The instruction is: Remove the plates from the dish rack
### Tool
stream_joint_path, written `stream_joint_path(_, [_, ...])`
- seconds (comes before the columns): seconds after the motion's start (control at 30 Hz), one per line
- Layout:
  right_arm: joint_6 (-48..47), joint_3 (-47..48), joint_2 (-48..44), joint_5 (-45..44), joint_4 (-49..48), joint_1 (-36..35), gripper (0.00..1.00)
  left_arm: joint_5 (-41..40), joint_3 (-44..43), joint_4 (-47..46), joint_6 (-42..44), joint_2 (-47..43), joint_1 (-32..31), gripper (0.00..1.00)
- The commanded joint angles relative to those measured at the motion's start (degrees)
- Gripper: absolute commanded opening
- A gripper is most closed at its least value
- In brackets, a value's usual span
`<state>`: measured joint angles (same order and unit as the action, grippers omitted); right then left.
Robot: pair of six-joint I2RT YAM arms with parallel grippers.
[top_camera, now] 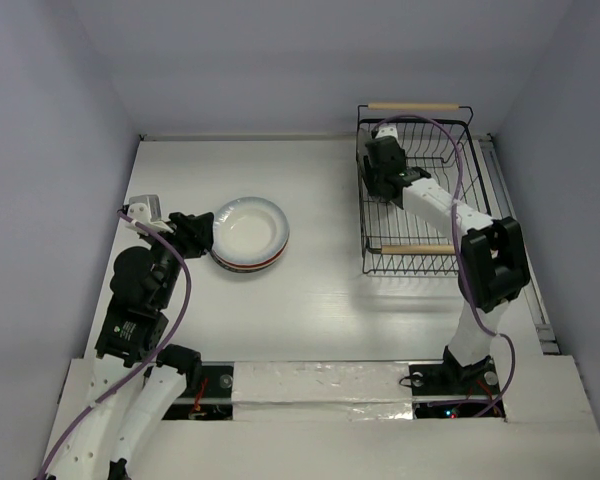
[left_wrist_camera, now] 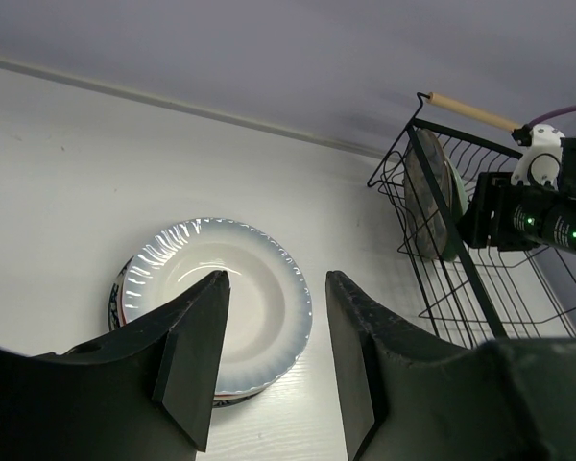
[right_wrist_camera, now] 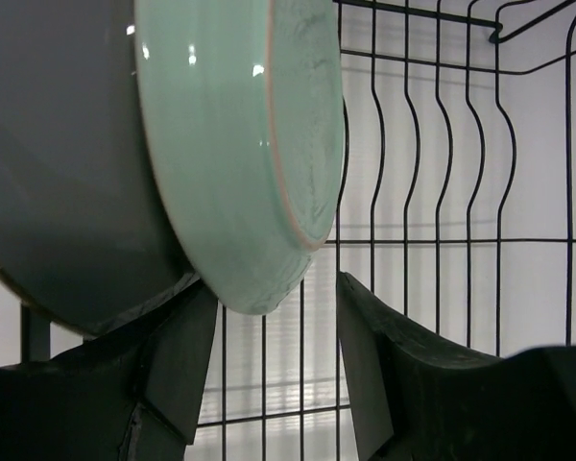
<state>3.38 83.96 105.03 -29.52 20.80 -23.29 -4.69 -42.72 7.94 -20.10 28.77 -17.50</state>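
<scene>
My right claw [right_wrist_camera: 276, 293], open at the rim of the pale mint green round plate [right_wrist_camera: 230, 144] in the black wire dish rack [right_wrist_camera: 413, 240], should next straddle that rim and pinch.

A stack of plates [top_camera: 250, 235] lies flat on the desk [top_camera: 320, 310], with a white fluted plate [left_wrist_camera: 226, 298] topmost. In the black wire dish rack [top_camera: 417, 249], a mint green plate [right_wrist_camera: 240, 144] and a dark grey plate [right_wrist_camera: 58, 154] stand upright side by side.

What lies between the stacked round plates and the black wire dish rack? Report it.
Nothing: the top external view shows only bare white tabletop between the plate stack and black wire rack.
</scene>
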Motion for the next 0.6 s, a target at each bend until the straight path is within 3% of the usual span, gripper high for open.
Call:
stream_joint_path(0.0, [1.46, 0.77, -0.18, -3.17, -4.8, 0.7, 0.57, 0.38, 0.36, -3.02, 0.23, 0.49, 0.36, 0.42])
stream_joint_path(0.57, [7.61, -4.07, -4.66, -11.88, -12.54, 1.23, 0.36, 0.38, 0.44, -3.02, 0.24, 0.41, 0.36, 0.42])
